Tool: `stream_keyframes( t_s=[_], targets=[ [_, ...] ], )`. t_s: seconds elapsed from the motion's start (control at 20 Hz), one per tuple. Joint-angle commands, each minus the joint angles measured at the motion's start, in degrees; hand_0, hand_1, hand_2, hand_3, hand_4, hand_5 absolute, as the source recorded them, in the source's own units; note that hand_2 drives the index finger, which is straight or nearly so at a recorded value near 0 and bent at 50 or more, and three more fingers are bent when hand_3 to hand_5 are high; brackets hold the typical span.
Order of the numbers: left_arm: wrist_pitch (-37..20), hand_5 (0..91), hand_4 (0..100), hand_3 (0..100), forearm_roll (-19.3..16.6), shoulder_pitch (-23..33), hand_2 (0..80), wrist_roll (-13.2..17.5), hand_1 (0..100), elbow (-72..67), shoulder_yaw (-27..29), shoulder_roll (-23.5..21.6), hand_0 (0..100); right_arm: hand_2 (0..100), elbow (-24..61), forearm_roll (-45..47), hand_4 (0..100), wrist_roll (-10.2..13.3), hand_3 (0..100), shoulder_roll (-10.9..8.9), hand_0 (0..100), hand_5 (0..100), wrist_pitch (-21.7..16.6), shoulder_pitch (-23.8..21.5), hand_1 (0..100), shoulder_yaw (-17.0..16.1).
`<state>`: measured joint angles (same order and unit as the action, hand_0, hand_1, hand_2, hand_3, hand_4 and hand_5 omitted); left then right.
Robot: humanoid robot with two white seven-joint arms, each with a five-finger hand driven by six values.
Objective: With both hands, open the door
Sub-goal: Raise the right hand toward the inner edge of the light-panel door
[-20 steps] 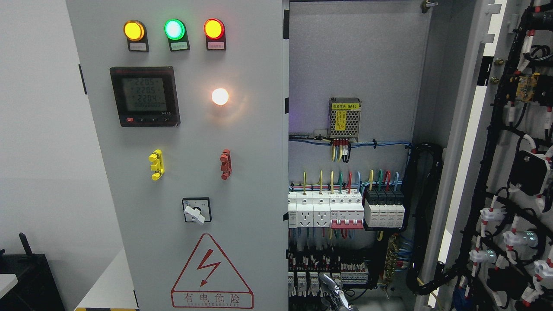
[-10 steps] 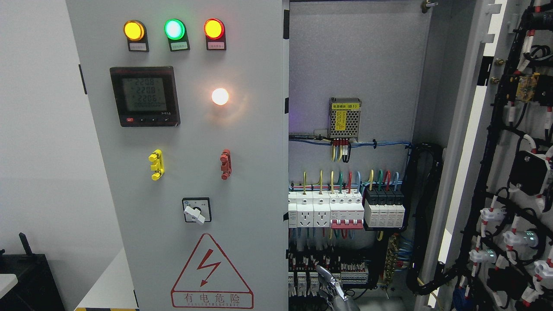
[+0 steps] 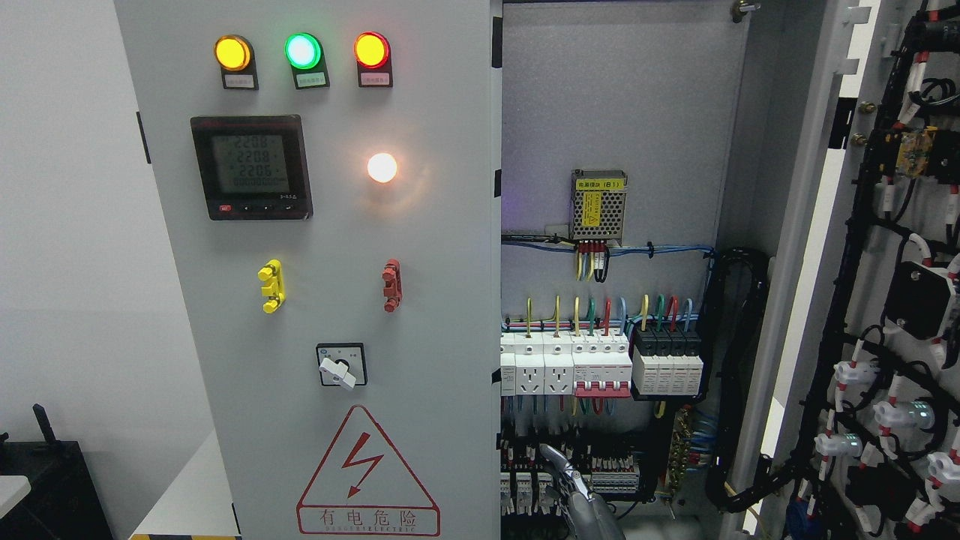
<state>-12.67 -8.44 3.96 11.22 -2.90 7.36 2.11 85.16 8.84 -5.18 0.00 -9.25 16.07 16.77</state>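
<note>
From the head view, the right door [image 3: 892, 300] of the cabinet [image 3: 615, 112] stands swung wide open at the picture's right, its wired inner face showing, while the left door [image 3: 330, 225] with its lamps and meter stays shut. A robot hand [image 3: 581, 499] pokes up at the bottom edge before the breakers [image 3: 600, 364]; I cannot tell which arm it belongs to or whether it is open or closed.

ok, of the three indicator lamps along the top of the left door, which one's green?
The middle lamp is green. The lamp to its left glows amber-yellow and the one to its right has a red rim with an orange centre.
</note>
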Motion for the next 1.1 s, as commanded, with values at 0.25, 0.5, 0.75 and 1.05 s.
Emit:
stream_keyframes(
  t_s=[0.25,0.5,0.75,1.05],
  targets=[
    [0.0,0.0,4,0,0.0,0.0,0.0,0.2,0,0.0,0.0,0.0,0,0,-3.0,1.6,0,-0.1,0,-1.05,0,0,0.9,2.7,0,0.9],
    [0.0,0.0,4,0,0.0,0.0,0.0,0.2,0,0.0,0.0,0.0,0,0,-3.2,1.6,0,-0.1,0,-1.41,0,0,1.0,3.8,0,1.4],
    [0.0,0.0,4,0,0.0,0.0,0.0,0.2,0,0.0,-0.1,0.0,0,0,-4.0,1.7,0,-0.1,0,-1.49,0,0,1.3,5.5,0,2.7],
    [0.0,0.0,4,0,0.0,0.0,0.0,0.3,0,0.0,0.0,0.0,0,0,-4.1,1.9,0,-0.1,0,-2.37,0,0,1.7,6.0,0,3.9]
  ],
)
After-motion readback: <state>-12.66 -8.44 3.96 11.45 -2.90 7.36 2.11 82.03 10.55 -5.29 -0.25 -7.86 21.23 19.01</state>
